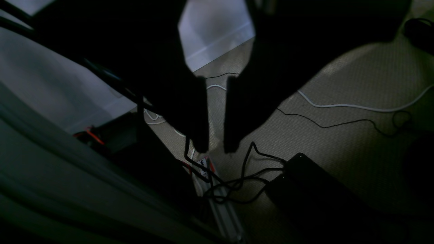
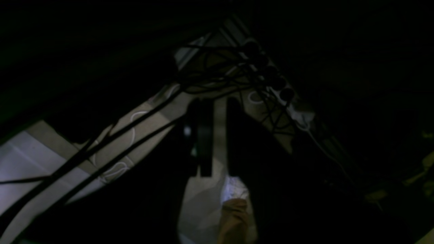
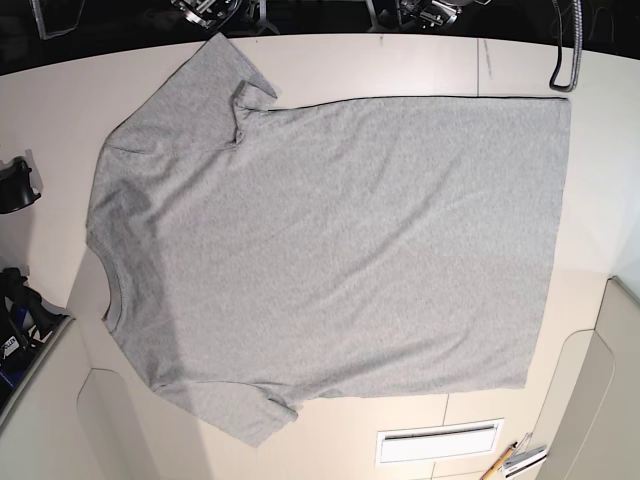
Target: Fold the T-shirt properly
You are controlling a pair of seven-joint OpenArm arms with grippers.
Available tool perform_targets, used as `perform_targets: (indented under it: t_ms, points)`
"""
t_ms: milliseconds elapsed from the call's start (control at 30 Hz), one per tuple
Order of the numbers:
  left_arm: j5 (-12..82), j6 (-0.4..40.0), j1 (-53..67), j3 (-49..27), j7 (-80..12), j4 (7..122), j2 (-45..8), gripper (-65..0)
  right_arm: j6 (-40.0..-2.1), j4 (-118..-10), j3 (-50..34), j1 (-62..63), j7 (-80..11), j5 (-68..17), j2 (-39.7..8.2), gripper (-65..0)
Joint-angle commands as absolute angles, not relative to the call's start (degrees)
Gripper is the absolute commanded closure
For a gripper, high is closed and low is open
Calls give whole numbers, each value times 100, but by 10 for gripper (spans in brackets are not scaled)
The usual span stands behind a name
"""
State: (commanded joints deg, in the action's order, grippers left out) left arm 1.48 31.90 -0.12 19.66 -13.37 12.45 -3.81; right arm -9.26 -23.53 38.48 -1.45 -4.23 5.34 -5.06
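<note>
"T-shirt (image 3: 340,240) first: where does it lie?"

"Spread across the pale table (image 3: 330,65) in the base view, plain grey side up. Its neck (image 3: 112,285) points to that view's left and its hem to the right."

"And the sleeves?"

"One sleeve (image 3: 205,85) reaches toward the top edge, with a small turned-over bit by its opening. The other sleeve (image 3: 232,408) angles down toward the bottom. Soft creases run diagonally over the body."

"What about the left gripper (image 1: 216,147)?"

"A narrow gap stands between its fingertips, with nothing in it. Beyond them, its wrist camera shows the floor (image 1: 339,81), black cables (image 1: 244,179) and two dark boxes (image 1: 305,176)."

"The right gripper (image 2: 219,105)?"

"That picture is very dark, but it seems slightly parted too, with a slim strip of background showing through and no cloth there. Cables cross below."

"Anything else on the table?"

"Below the shirt's lower edge sits a white rectangular piece (image 3: 438,443), with pens (image 3: 500,458) near it, toward the view's right."
</note>
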Motion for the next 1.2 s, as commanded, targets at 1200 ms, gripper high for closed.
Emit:
perform_targets:
  t_ms: [1200]
  points:
    - [1271, 2810, 2290, 1697, -1658, 3267, -1352, -116, -1739, -5085, 3848, -1920, -427, 338, -2228, -79]
